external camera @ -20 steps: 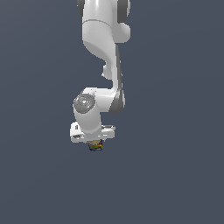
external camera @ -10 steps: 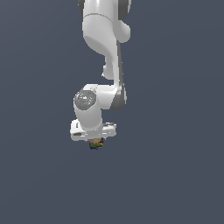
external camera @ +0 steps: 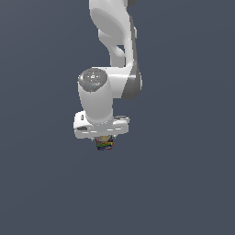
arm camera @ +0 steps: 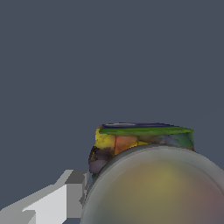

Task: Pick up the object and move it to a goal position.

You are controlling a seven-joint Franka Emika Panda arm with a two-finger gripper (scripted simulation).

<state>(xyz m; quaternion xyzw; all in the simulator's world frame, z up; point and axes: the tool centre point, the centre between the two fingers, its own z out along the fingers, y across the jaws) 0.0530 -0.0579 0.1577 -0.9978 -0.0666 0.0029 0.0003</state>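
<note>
— What stage is this?
— Carrying, it seems: the gripper (external camera: 104, 140) is closed on the can (external camera: 104, 144), tucked beneath the hand.
— Next?
— Likely travel to the goal, grip unbroken.

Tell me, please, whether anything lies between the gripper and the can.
Nothing: in the exterior view the can sits directly under the gripper, with no gap. The wrist view shows one finger beside it.

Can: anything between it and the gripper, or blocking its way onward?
Nothing visible. The can sits directly under the gripper, apparently between the fingers, though the contact itself is hidden. Only bare grey background surrounds them in both views. No goal marker shows, so the path there can't be judged.
</note>
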